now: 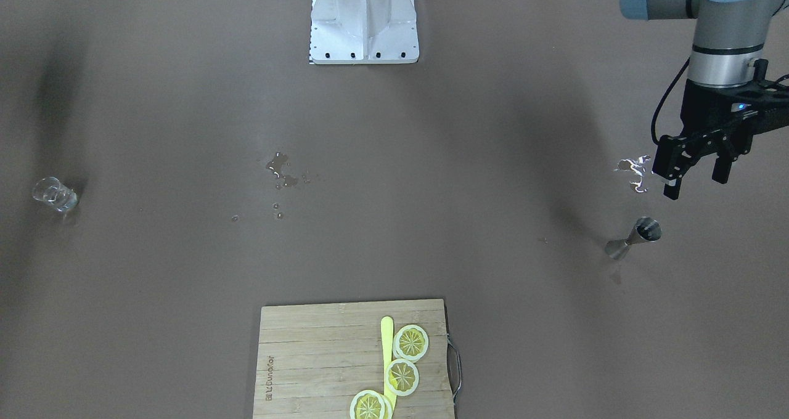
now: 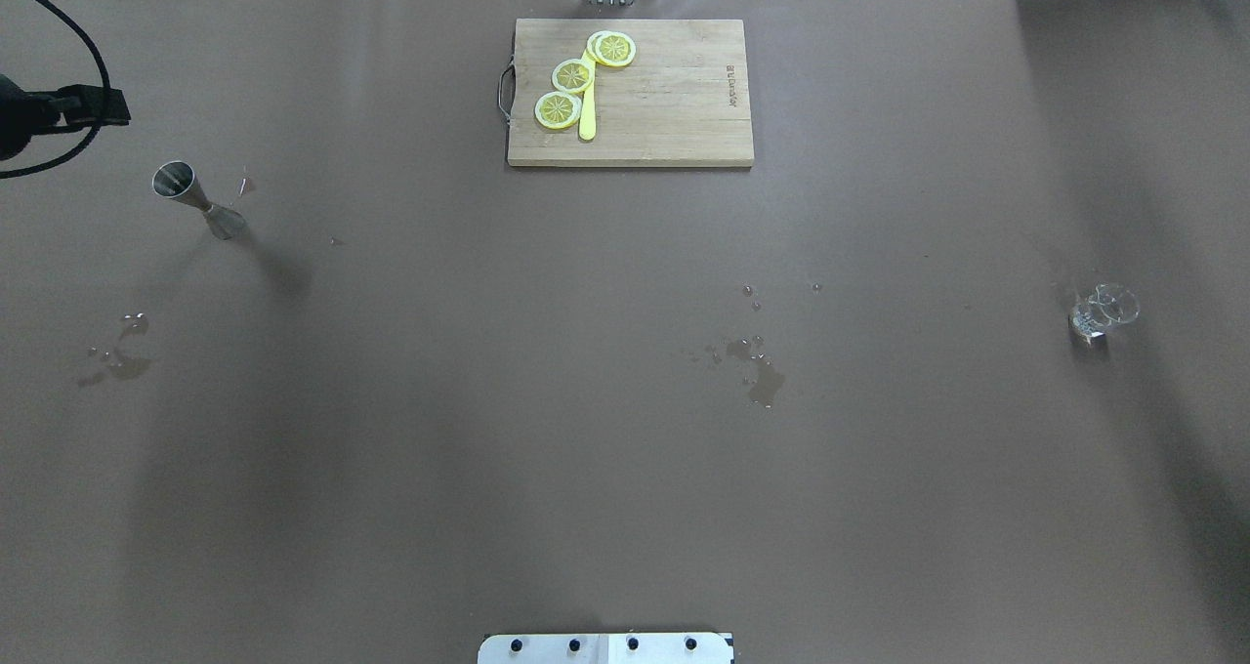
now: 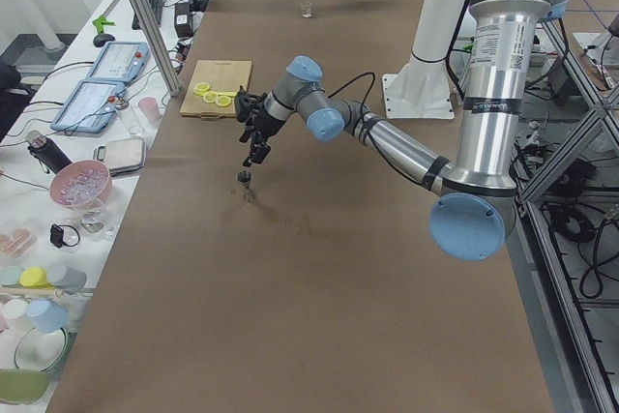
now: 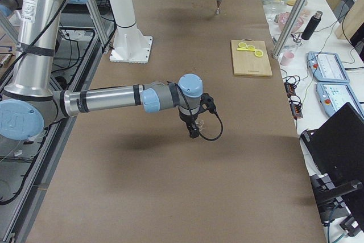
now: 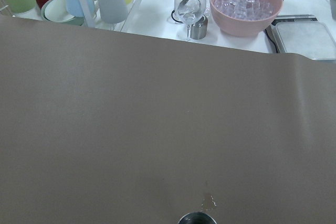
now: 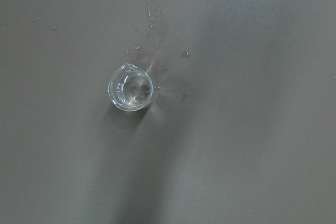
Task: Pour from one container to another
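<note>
At the robot's left end of the desk [image 1: 431,246]: the metal measuring cup [image 1: 635,237] stands upright. I take it to be the one to pour from (whether it holds any liquid I cannot tell).
At the robot's right end: the small clear glass [image 1: 55,194] stands upright, well apart from the cup, with droplets beside it.
Left hand [image 1: 696,186]: released and empty, fingers spread. It hangs above the cup, a little toward the robot's base, and touches nothing.
Right hand [image 4: 194,132]: over the glass, its camera looking straight down into it. This hand is released.
Risk, pickup: the cup is tall with a pinched waist. If I close off-centre, one finger could shove it over before the other arrives.
Risk, wet surface: a puddle [image 1: 635,172] lies near the cup and another [image 1: 283,169] near the middle. A wet cup could slide in the grasp.
Risk, carry: the two vessels sit at opposite ends, so any tilt or jerk on the way would spill.
Risk, pour: the glass has a small mouth and looks light. The stream could miss, or the cup's rim could knock it. The right hand overhead may also block my approach.
Out of the way: the cutting board [image 1: 308,357] with lemon slices [image 1: 411,342], at the edge away from the robot.
</note>
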### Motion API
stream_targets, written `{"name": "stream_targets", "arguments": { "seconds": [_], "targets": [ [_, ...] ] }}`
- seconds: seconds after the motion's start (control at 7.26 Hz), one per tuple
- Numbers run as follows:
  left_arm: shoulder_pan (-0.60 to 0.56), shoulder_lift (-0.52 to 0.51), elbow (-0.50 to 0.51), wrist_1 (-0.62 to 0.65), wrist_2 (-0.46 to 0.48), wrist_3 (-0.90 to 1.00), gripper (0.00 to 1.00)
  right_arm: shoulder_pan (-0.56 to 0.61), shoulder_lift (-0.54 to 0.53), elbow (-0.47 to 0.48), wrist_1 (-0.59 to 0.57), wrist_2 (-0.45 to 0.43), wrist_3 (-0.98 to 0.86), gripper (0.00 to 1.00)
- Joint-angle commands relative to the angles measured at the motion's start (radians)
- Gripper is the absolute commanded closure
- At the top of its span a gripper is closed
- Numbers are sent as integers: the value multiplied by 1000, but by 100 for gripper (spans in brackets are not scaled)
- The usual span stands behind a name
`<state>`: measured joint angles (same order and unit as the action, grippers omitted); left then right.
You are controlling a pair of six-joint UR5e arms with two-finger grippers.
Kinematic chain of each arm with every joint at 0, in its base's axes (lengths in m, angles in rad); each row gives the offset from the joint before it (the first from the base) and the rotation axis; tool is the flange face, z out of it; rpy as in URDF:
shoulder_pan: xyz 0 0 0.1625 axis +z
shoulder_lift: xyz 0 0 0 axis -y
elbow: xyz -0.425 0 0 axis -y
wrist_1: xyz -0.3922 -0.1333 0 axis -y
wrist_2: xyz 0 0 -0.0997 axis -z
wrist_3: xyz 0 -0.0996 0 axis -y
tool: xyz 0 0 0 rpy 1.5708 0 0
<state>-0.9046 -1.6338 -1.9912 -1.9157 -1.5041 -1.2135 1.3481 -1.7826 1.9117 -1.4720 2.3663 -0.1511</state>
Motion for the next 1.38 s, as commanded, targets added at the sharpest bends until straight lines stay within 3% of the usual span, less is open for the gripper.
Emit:
{"name": "stream_targets", "arguments": {
  "seconds": [0.0,0.28,0.41,0.69,0.96,1.24],
  "targets": [
    [129,29,8,-26,230,-153,3,-7,0,-63,89,-2,-13,0],
    [220,26,73,-31,429,-262,3,-41,0,-231,394,5,4,0],
    [261,23,115,-58,518,-293,3,-44,0,-250,442,10,25,0],
    [297,12,164,-86,600,-326,4,-84,14,-244,461,47,160,0],
    [337,-10,238,-88,694,-380,7,-122,14,-208,533,39,310,0],
    [361,-58,334,-105,764,-429,7,-187,14,-198,556,4,332,0]
  ]
}}
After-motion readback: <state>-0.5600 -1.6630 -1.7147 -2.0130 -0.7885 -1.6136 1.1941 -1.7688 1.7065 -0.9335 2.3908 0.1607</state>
